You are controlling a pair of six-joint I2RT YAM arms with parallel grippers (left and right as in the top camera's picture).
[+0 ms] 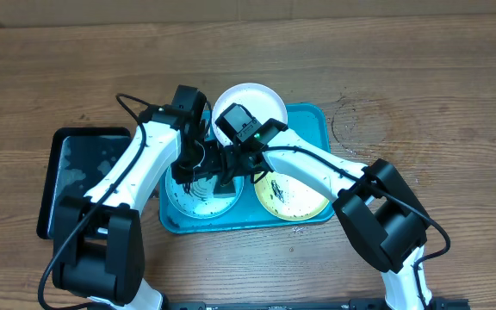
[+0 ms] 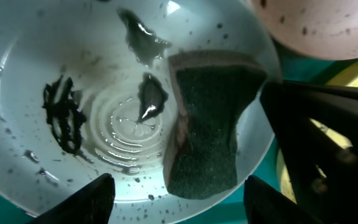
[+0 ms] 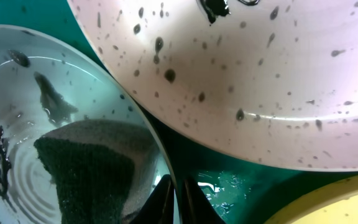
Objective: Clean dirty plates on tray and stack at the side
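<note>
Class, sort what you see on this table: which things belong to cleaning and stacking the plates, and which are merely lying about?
Belong to the job:
teal tray
white plate
pale-teal plate
yellow-green plate
sponge, lying in the pale-teal plate

Lying about:
black tray, beside the teal tray on the wooden table, holding no plate

You're at a robot lab workbench.
Two white-and-black arms, left arm (image 1: 136, 168) and right arm (image 1: 317, 168), meet mid-frame over a wooden table (image 1: 455, 103) holding a teal tray (image 1: 313, 116) and, at left, a black tray (image 1: 58, 164).
</note>
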